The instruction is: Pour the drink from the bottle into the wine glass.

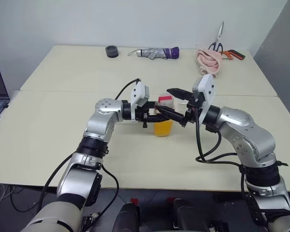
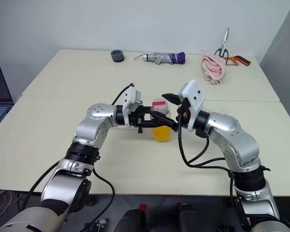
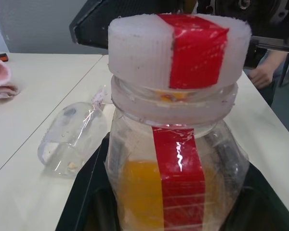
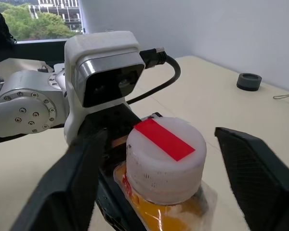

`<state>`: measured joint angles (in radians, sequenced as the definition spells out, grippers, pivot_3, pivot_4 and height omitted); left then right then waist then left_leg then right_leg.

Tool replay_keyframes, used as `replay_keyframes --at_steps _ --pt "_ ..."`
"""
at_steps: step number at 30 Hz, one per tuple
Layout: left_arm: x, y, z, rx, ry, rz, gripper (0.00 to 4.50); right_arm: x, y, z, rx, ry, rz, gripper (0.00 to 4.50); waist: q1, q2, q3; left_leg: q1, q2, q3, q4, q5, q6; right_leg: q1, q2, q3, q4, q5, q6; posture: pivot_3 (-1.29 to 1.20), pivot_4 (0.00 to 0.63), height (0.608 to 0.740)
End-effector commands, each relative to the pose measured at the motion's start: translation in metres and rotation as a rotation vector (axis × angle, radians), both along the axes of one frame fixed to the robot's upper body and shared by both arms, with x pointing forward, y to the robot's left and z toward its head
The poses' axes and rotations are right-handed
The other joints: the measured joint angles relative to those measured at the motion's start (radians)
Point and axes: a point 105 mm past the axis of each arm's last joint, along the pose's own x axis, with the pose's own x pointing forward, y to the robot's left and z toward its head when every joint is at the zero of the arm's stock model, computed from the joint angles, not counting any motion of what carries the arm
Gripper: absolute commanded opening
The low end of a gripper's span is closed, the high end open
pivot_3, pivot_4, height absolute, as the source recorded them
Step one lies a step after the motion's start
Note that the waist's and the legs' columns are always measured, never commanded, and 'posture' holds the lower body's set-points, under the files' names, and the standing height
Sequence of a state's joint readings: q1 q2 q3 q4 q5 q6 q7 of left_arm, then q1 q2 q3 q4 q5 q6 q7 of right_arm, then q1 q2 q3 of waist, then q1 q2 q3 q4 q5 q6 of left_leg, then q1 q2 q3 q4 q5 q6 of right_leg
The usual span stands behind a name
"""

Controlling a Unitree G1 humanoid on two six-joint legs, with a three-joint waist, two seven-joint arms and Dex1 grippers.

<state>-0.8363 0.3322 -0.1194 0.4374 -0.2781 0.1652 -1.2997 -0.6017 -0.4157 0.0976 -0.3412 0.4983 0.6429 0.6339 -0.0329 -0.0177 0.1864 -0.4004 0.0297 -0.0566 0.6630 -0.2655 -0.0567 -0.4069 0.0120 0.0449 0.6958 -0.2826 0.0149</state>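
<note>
Right wrist view shows our right gripper (image 4: pixel 159 178) spread wide around the bottle's cap (image 4: pixel 164 154), apparently to unscrew it, while our left gripper (image 1: pixel 157 116) clamps the bottle (image 1: pixel 163 123) upright; the wine glass (image 3: pixel 72 139) lies toppled beside it.

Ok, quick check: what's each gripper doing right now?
Left gripper: shut on the bottle, holding it around its body.
Right gripper: open, one of its fingers on each side of the bottle's cap, not gripping it.
</note>
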Motion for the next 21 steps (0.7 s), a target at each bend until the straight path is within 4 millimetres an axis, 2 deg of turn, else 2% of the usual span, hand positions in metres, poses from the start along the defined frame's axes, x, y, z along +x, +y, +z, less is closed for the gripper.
replay_keyframes --at_steps 1,3,4,11,18,21 --pt "-0.004 -0.003 0.022 -0.031 -0.088 -0.026 1.82 -0.003 0.003 0.014 0.025 -0.057 0.02 2.55 0.0 0.0 0.0 0.0 0.0 0.0 0.0 0.0 0.0 0.0 0.0 0.0 0.0 0.0 0.0 0.0 0.15 0.74" --pt "-0.003 -0.003 0.021 -0.031 -0.088 -0.025 1.82 -0.004 0.003 0.015 0.029 -0.06 0.022 1.87 0.0 0.0 0.0 0.0 0.0 0.0 0.0 0.0 0.0 0.0 0.0 0.0 0.0 0.0 0.0 0.0 0.15 0.74" --pt "-0.004 -0.003 0.021 -0.031 -0.089 -0.025 1.82 -0.004 0.003 0.015 0.027 -0.064 0.023 1.82 0.0 0.0 0.0 0.0 0.0 0.0 0.0 0.0 0.0 0.0 0.0 0.0 0.0 0.0 0.0 0.0 0.15 0.74" --pt "-0.004 -0.003 0.021 -0.032 -0.086 -0.023 1.82 -0.009 0.005 0.013 -0.102 -0.25 0.001 1.78 0.0 0.0 0.0 0.0 0.0 0.0 0.0 0.0 0.0 0.0 0.0 0.0 0.0 0.0 0.0 0.0 0.15 0.74" --pt "-0.005 -0.004 0.02 -0.035 -0.085 -0.024 1.82 -0.01 -0.008 0.023 0.131 -0.082 -0.002 1.74 0.001 0.0 0.0 0.0 0.0 0.0 0.0 0.0 0.0 0.0 0.0 0.0 0.0 0.0 0.0 0.0 0.15 0.74" --pt "-0.005 -0.003 0.02 -0.037 -0.086 -0.015 1.82 -0.013 -0.025 0.034 0.19 -0.072 -0.039 1.74 0.001 0.0 0.0 0.0 0.0 0.0 0.0 0.0 0.0 0.0 0.0 0.0 0.0 0.0 0.0 0.0 0.15 0.74"
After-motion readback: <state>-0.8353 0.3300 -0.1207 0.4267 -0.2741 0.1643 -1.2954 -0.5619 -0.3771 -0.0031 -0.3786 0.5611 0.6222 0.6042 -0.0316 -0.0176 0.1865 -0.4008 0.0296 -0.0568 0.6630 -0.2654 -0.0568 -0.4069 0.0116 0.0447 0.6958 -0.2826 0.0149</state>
